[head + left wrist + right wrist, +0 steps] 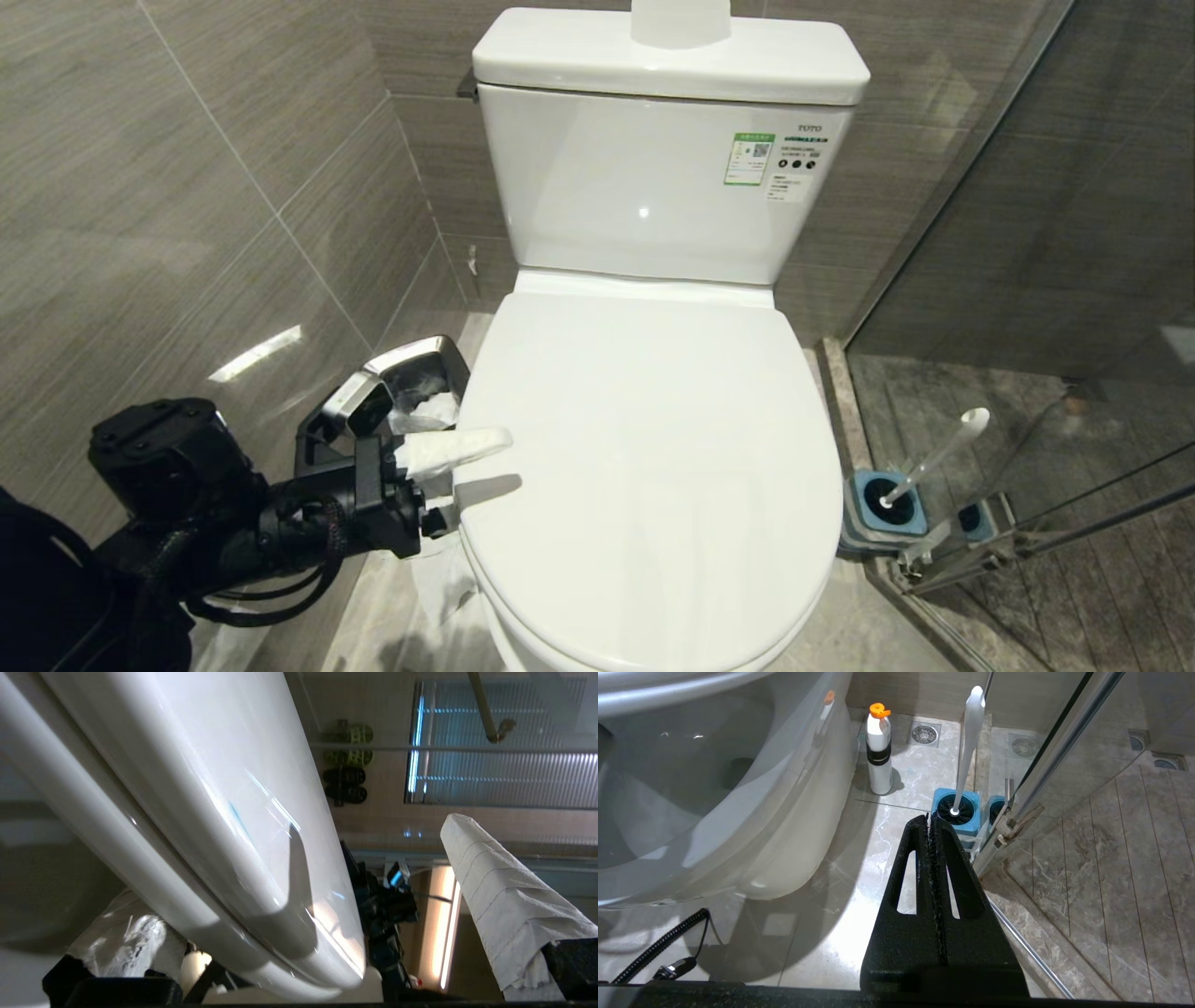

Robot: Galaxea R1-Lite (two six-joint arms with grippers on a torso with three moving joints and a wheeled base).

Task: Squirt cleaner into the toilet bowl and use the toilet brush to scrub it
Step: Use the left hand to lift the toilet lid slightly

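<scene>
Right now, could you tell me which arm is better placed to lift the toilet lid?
Left. The left gripper is open, its paper-wrapped fingers at the edge of the partly raised toilet lid. The right gripper is shut, low beside the toilet brush.

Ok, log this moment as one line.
left gripper: jaws open at toilet lid edge | lid: partly raised | right gripper: parked, shut | brush: in holder

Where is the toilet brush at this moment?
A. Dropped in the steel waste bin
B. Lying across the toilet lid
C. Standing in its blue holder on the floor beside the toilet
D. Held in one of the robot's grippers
C: the toilet brush stands with its head in the blue holder on the floor, next to the glass shower door, and no gripper touches it.
</scene>
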